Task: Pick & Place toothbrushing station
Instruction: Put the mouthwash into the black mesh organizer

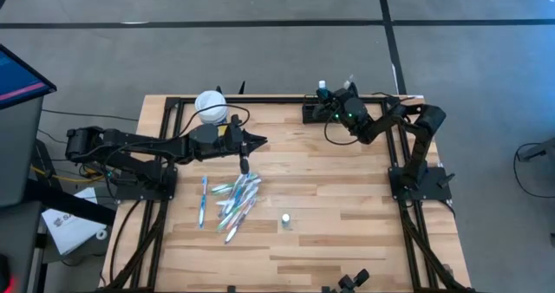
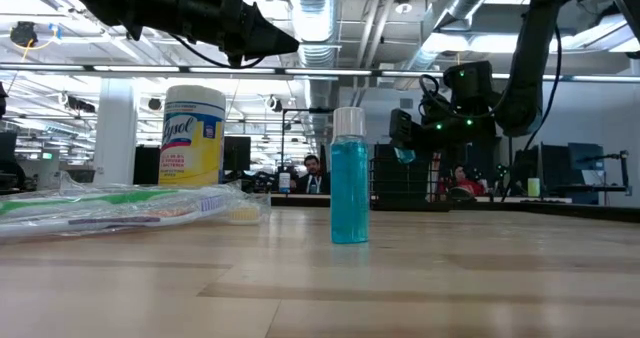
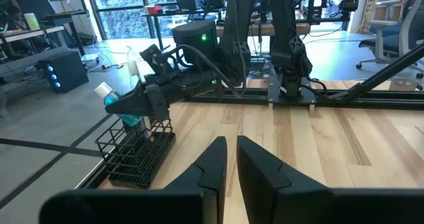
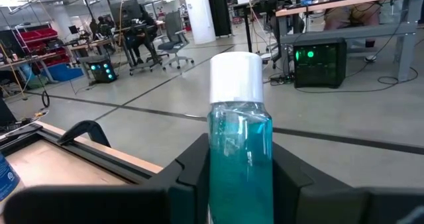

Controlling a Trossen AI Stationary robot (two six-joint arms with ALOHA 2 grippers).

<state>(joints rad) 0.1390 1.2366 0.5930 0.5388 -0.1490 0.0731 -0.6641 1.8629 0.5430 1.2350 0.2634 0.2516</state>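
Item: black wire-mesh toothbrushing station (image 1: pixel 317 113), at the desk's (image 1: pixel 347 241) far edge, about 12 o'clock from the lone blue bottle (image 1: pixel 285 221). The right hand (image 3: pixel 122 108) hovered over it with fingers around a white-capped blue mouthwash bottle (image 4: pixel 240 158), the grip apparently loosening; judged best to keep the bottle upright and centred over a free cell, lowering fully before letting go. Left hand (image 1: pixel 257 140) narrow, empty, near the white Lysol tub (image 1: pixel 211 105), toothbrushes (image 1: pixel 234 202) at its 6 o'clock.

Right end effector (image 1: pixel 325 98) gripping, left (image 1: pixel 247 165) idle
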